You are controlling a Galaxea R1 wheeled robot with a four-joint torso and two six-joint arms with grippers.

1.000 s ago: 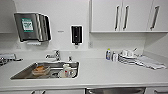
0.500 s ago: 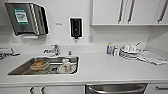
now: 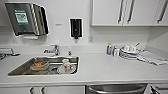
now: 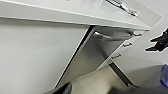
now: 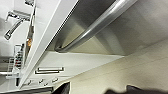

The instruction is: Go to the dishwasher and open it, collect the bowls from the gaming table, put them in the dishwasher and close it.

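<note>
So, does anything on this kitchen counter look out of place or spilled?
Nothing looks spilled or broken. The sink holds unwashed dishes, an orange bowl among them, and the dishwasher below the counter is shut.

Orange bowl [image 3: 38,64] and cup [image 3: 66,65] in sink [image 3: 17,71]

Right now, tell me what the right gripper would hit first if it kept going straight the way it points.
Most likely the dishwasher: the right wrist view looks straight at its steel front, with the bar handle nearest in that line. Depth is unclear, so the handle before the door panel is a judgement.
</note>
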